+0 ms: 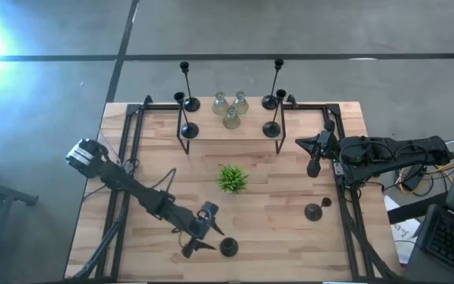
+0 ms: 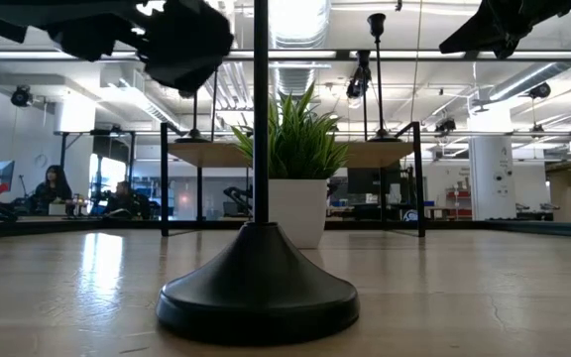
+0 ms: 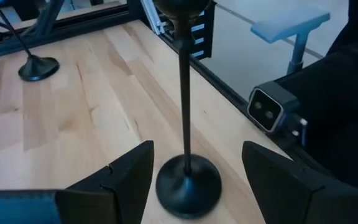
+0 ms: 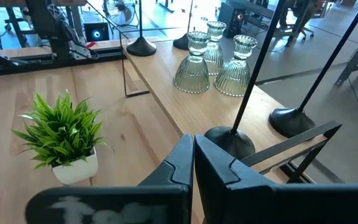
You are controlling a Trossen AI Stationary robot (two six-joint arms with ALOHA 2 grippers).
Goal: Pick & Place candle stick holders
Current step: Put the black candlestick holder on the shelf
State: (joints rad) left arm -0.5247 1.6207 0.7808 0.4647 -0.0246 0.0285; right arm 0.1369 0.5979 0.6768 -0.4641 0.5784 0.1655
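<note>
Approaching a black candle stick holder [image 3: 187, 180] near the table's front edge, the left gripper [image 3: 191, 180] is seen with fingers part open, pointing toward it from the left well above the domed base and none touching it. The holder stands upright, long axis vertical, cup at the top, base flat on the wooden table [image 1: 274, 229]. A topple is the risk here: if one finger meets the thin stem first, the tall holder could be tipped or pushed toward the nearby edge. A grip taken low on the dome could slip off. At the table's right side, the right gripper [image 4: 193, 163] is held with fingers pressed together, empty, facing the raised shelf [image 4: 185, 109] where the glass holders [image 4: 215, 59] and other black holders stand.
</note>
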